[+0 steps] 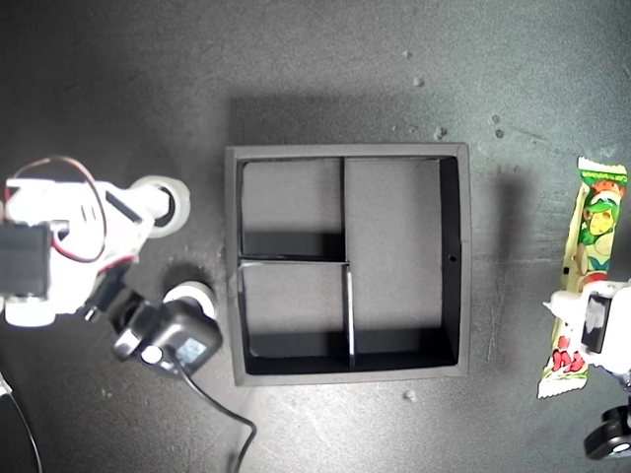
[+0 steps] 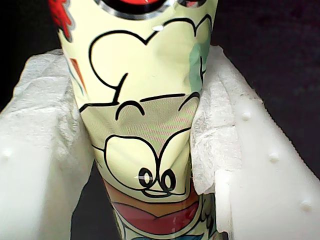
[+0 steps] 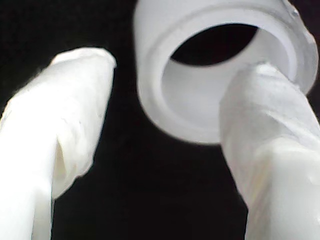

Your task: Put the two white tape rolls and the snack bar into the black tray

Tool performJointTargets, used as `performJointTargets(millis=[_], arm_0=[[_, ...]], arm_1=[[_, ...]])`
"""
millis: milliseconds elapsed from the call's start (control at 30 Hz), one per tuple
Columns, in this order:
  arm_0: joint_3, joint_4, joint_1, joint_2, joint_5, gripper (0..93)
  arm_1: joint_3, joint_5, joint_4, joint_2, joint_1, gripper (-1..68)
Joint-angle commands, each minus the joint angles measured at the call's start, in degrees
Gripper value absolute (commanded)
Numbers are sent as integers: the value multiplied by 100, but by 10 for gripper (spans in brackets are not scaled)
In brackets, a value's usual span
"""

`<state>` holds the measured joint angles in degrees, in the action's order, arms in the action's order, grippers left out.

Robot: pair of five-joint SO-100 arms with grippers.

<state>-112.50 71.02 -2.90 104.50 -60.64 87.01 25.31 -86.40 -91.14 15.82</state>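
Grippers work both flanks of the black tray (image 1: 463, 258), whose three compartments hold nothing, at mid-bench (image 1: 325, 69).

At the exterior view's right, my first gripper (image 2: 145, 165) is clamped on the snack bar (image 1: 584, 276), both padded fingers (image 2: 50, 150) pressing its wrapper as it lies lengthwise on the bench. At the exterior view's left, my second gripper (image 3: 165, 145) is spread wide, one finger (image 3: 270, 145) crossing the rim of a white tape roll (image 3: 200, 90). The two white tape rolls (image 1: 166, 202) sit outside the tray, near its wall.
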Motion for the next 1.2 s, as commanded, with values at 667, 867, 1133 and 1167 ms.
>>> performJointTargets(millis=[667,867,1133,1167], arm_0=[[-9,-747,53,-1380,-44,154],[-185,-738,290,-1134,-44,26],[211,202,580,211,185,1],[422,369,624,334,272,1]], arm_1=[[-545,-281,-62,-70,53,21],[-1477,-756,-149,105,123,17],[-4307,-1758,-325,2241,-88,12],[-4474,-1828,-220,2443,-158,11]])
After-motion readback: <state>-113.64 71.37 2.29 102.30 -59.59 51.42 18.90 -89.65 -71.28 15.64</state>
